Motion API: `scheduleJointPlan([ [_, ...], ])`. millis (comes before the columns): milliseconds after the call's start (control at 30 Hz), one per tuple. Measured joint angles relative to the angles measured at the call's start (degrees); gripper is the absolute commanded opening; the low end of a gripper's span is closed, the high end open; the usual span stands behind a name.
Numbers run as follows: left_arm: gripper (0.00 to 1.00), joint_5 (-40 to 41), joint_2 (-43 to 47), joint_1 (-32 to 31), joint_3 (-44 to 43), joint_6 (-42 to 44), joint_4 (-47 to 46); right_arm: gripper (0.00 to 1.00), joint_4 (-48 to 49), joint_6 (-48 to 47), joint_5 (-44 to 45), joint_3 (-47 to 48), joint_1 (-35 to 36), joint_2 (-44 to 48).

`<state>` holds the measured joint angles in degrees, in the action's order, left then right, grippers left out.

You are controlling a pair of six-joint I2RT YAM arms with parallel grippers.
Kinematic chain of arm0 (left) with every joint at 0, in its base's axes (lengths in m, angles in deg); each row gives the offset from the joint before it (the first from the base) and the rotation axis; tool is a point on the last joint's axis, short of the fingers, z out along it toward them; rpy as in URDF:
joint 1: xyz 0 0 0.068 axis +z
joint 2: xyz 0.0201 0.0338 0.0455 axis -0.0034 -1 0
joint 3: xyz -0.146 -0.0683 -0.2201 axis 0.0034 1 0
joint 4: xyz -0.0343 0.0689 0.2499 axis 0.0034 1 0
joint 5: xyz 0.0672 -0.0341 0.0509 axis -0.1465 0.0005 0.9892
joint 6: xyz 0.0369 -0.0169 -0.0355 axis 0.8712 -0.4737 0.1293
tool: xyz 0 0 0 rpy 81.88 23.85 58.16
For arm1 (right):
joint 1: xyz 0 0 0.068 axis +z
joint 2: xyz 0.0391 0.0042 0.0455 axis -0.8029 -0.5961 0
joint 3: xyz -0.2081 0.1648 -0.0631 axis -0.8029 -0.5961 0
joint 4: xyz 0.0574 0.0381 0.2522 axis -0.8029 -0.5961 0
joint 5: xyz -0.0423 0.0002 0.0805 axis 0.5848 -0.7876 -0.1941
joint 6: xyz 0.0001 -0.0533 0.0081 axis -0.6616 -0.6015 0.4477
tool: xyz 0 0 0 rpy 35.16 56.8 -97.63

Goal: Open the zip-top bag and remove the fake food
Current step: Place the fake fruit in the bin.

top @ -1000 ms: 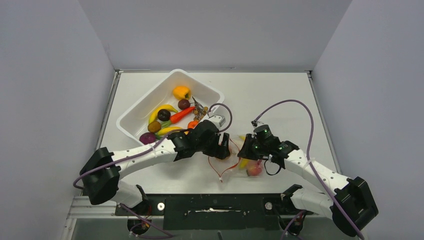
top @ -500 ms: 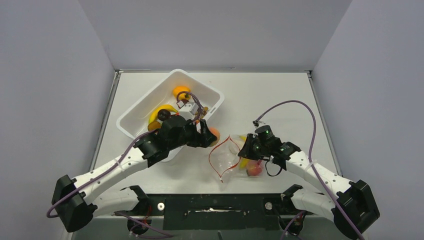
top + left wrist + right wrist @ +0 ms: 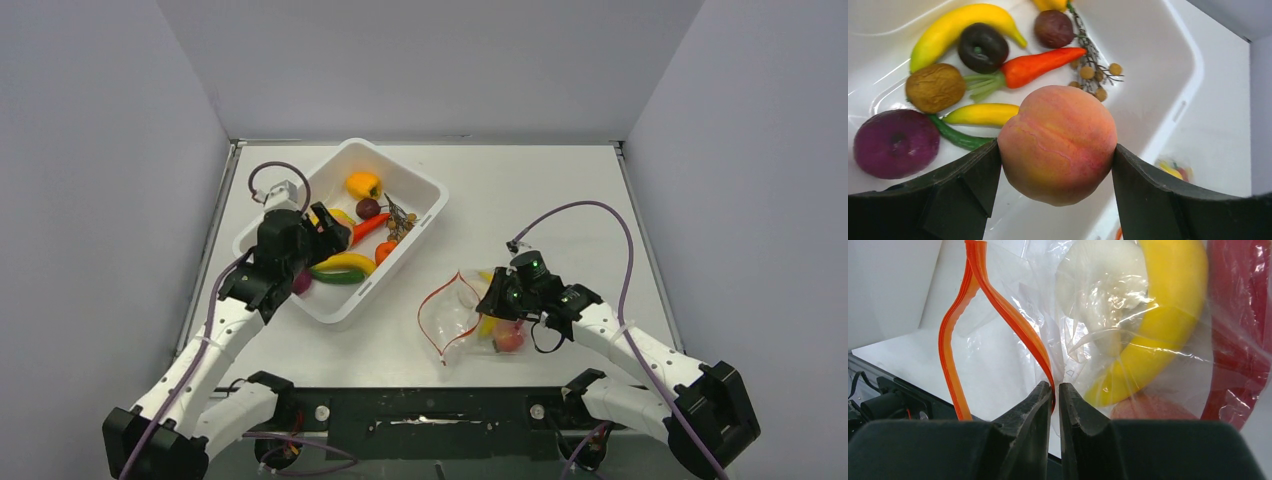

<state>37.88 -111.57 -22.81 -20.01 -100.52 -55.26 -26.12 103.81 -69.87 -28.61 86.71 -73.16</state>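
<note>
Peach (image 3: 1058,142) now over tub (image 3: 1160,60) — underside unseen

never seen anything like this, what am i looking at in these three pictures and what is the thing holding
These are two robot arms bolted at the near edge of a white table. The wide picture looks down from above and behind them. The other two come from a small camera on each wrist, so the dark shapes at the bottom are that arm's own fingers.

On the table sit a white tub of toy fruit and vegetables and a clear zip-top bag. Its mouth is open, with a yellow banana and something red inside.

The left gripper holds a toy peach above the tub. The right gripper is shut on the bag's orange zip strip.
</note>
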Motion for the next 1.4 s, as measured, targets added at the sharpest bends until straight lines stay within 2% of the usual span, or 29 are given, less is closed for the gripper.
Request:
scheduleJointPlan([
  [267, 0.00, -6.97, -3.96, 11.98, 7.98, -2.89, 0.39, 0.14, 0.00, -0.04, 0.00, -0.11, -0.33, 0.24],
  [500, 0.00, -16.65, -9.53, 13.62, 8.66, -3.61, -2.10, 0.14, 0.00, -0.04, -0.04, -0.09, -0.31, 0.20],
  [600, 0.00, -20.76, -11.91, 12.72, 8.66, -3.85, -2.23, 0.14, 0.09, -0.02, -0.04, -0.09, -0.33, 0.17],
  [700, 0.00, -21.86, -12.20, 8.59, 8.66, -4.76, -2.25, 0.14, 0.33, -0.04, -0.07, -0.09, -0.33, -0.24],
  [900, 0.00, -16.83, -8.41, -4.68, 8.76, -9.97, -2.69, 0.14, 0.42, -0.07, -0.11, -0.09, -0.33, -2.10],
  [1033, 0.00, -14.71, -5.01, -10.21, 9.29, -14.27, -4.15, 0.14, 0.72, -0.09, -0.13, -0.09, -0.35, -3.30],
  [1267, 0.00, -10.51, -7.19, -10.93, 5.53, -13.07, -2.40, 0.14, 0.83, -0.09, -0.37, 0.57, -0.66, -4.48],
  [1400, 0.00, -9.75, -10.84, -5.42, -2.45, -7.72, -1.79, 0.14, 0.70, -0.07, 0.00, 0.79, -0.70, -4.42],
])
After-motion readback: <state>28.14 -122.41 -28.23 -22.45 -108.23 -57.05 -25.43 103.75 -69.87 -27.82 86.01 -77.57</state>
